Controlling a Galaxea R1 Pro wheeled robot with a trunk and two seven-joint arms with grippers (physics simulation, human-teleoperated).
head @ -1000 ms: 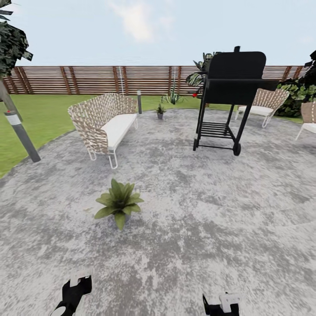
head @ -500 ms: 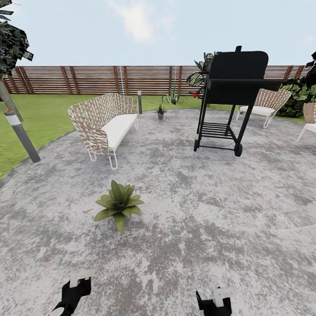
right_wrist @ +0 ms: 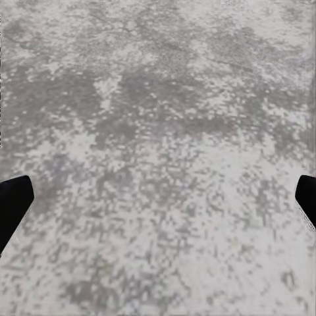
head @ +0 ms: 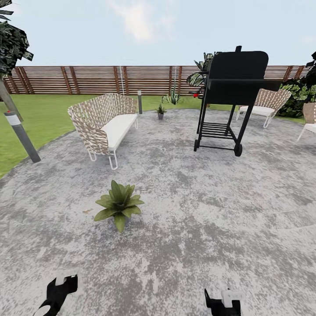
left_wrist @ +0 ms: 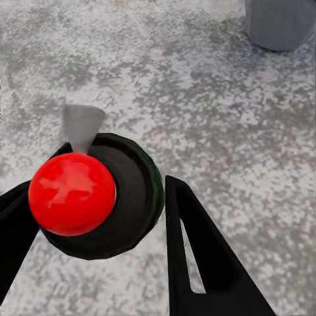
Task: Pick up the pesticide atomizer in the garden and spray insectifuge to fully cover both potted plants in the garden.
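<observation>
- My left gripper (left_wrist: pixel 99 217) clamps the pesticide atomizer (left_wrist: pixel 99 194); a loose hold could drop it.
- My right gripper (right_wrist: pixel 158 204) spreads wide, empty.
- The near potted plant (head: pixel 118 204) risks patchy coverage.

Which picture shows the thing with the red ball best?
The left wrist view: the pesticide atomizer, red ball on its dark round body, sits big between the left gripper's jaws. In the head view it can't be made out. The right wrist view shows paving.

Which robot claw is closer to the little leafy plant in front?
Left. The left claw sits at the bottom of the head view, just below and slightly left of the near potted plant. The right claw is farther off, well to the plant's right.
</observation>
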